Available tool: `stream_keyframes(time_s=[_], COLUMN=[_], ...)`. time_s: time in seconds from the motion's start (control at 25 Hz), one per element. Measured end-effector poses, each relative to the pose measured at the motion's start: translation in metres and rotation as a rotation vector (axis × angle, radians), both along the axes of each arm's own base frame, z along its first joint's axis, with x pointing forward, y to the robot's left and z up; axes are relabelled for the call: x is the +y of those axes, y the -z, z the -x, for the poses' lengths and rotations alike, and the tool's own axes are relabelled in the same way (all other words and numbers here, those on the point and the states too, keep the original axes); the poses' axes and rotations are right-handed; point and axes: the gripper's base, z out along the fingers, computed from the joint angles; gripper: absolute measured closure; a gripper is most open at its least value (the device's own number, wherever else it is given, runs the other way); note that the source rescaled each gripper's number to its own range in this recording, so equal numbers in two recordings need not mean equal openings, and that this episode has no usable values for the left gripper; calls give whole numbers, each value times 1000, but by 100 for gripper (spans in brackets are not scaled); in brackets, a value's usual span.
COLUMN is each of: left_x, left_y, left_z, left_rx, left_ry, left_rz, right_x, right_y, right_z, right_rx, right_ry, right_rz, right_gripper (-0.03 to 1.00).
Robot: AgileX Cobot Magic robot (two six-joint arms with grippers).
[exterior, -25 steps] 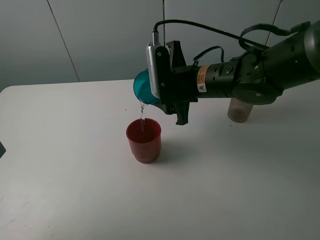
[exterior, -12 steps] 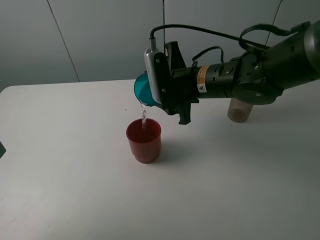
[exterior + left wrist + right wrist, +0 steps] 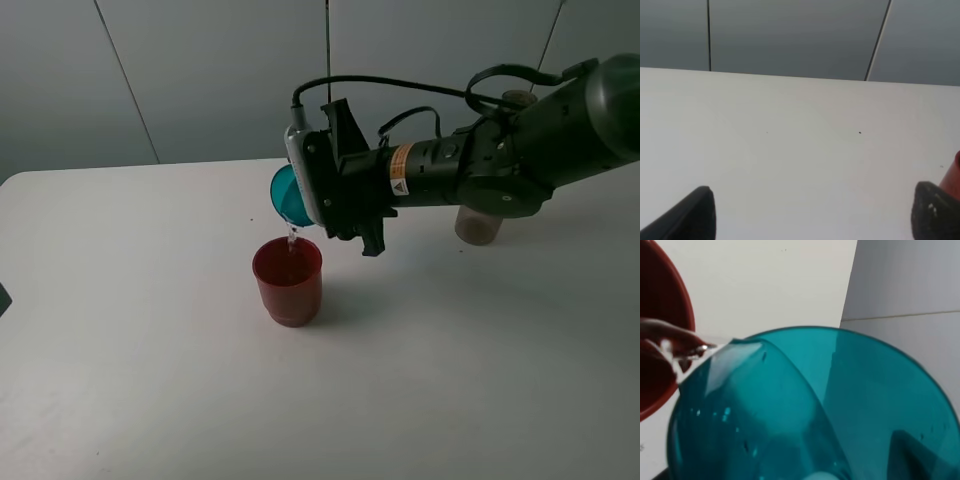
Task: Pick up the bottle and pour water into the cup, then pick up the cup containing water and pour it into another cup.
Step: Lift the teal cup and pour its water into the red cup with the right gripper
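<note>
Water trickles from cup lip into another cup; right tool clamps cup; left tool agape.

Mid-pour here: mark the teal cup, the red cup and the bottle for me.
teal cup (image 3: 286,196), exterior high view, on its tilted side wall near the rim.
red cup (image 3: 288,290), exterior high view, on its outer wall.
bottle (image 3: 478,228), exterior high view, on its lower body.

Right arm black, cylindrical, orange-yellow label. Black cables loop above label. Left pincer tips black too.
</note>
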Motion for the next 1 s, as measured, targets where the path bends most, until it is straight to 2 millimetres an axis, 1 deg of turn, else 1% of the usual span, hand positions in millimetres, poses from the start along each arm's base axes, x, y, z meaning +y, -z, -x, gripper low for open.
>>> stream_keyframes(time_s=[0.2,0.64,1.0], left_x=[0,0,0], left_y=[0,0,0], left_z=[0,0,0], left_rx=[0,0,0], left_ry=[0,0,0], left_rz=[0,0,0], right_x=[0,7,6], right_y=[0,-6,-7], right_z=[-1,-1,-3], right_rx=[-36,-160,-196], right_ry=[-18,-44,-37], right_rz=[25,52,73], right_gripper=[89,89,89])
